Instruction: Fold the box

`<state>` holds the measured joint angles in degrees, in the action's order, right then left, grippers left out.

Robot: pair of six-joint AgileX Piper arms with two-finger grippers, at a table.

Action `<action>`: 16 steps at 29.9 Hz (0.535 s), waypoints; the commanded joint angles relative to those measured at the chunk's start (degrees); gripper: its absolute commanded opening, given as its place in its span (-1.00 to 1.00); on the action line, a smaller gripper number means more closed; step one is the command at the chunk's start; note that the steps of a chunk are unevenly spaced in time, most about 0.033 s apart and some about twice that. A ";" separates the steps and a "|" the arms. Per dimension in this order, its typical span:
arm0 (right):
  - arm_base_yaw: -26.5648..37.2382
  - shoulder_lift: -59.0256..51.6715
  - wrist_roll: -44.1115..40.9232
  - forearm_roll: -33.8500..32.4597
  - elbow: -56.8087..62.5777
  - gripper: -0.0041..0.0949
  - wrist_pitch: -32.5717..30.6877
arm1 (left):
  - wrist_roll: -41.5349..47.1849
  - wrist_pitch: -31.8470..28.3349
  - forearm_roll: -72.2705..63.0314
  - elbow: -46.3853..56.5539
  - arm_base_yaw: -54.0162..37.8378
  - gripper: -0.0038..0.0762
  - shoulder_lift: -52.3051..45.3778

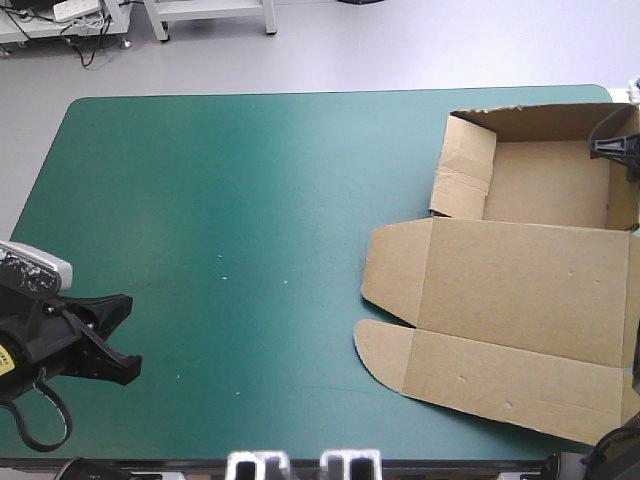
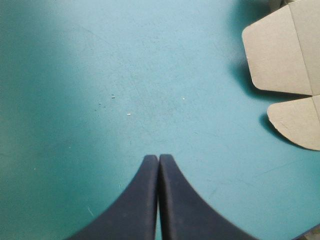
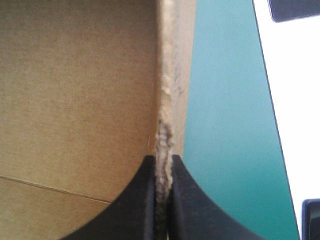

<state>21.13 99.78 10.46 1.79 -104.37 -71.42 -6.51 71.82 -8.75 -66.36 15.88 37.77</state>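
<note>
Nearest the robot, the left gripper, two broad black fin-shaped fingers, hangs over the bare teal-green table cover. Its fingers are pressed together on nothing and it is well apart from the work, which looks like a parked position that leaves the board free. Ahead of it and to the right lies the brown cut-cardboard box, toward the table's right edge. The flat lid panel rests on the cover on the near side. Its two rounded side flaps are spread outward, so nothing there is tucked yet. Beyond the lid, the open tray has its walls raised. Farthest off, the right gripper is pinched on the top edge of the tray's right wall, probably to press that doubled wall firmly into place.
</note>
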 commanded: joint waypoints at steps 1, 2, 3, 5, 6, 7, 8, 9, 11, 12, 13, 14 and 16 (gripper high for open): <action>4.54 0.13 5.13 1.64 0.54 -0.93 -0.04 | 0.42 2.36 -1.13 -1.16 0.01 -0.93 0.36; 5.11 1.25 6.25 2.00 0.60 -0.89 -0.04 | 0.43 2.36 -1.13 -1.16 0.01 -0.93 0.36; 5.49 2.13 6.58 2.14 0.60 -0.84 -0.04 | 0.43 2.36 -1.13 -1.16 0.01 -0.93 0.36; 5.59 4.42 6.58 2.23 0.60 -0.67 -0.04 | 0.54 2.36 -1.13 -1.16 0.01 -0.93 0.36; 5.59 5.60 6.58 2.23 0.60 -0.57 -0.04 | 0.54 2.36 -1.13 -1.16 0.01 -0.93 0.36; 5.59 6.78 6.58 2.33 0.60 -0.44 -0.20 | 0.54 2.36 -1.13 -1.16 0.01 -0.93 0.36; 5.59 7.85 6.58 2.41 0.60 -0.31 -0.53 | 0.54 2.36 -1.13 -1.16 0.01 -0.93 0.36; 5.59 8.64 6.58 2.41 0.60 -0.18 -0.52 | 0.54 2.36 -1.13 -1.16 0.01 -0.93 0.36; 5.59 9.90 6.17 2.56 0.60 0.00 -0.52 | 0.54 2.36 -1.13 -1.16 0.01 -0.93 0.36; 5.59 10.40 6.17 2.83 0.60 0.03 -0.52 | 0.54 2.36 -1.13 -1.16 0.01 -0.93 0.36; 5.59 10.54 6.17 2.82 0.60 0.04 -0.52 | 0.54 2.36 -1.03 -1.16 0.01 -0.93 0.36; 5.59 10.64 6.17 2.82 0.60 0.03 -0.52 | 0.54 2.26 -0.89 -1.16 0.01 -0.93 0.36; 5.59 10.15 6.17 2.82 0.48 0.03 -0.52 | 0.54 1.91 -0.38 -1.16 0.01 -0.93 0.36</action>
<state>26.43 113.63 16.21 4.24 -102.26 -70.78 -6.51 71.82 -8.82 -66.36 15.88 37.77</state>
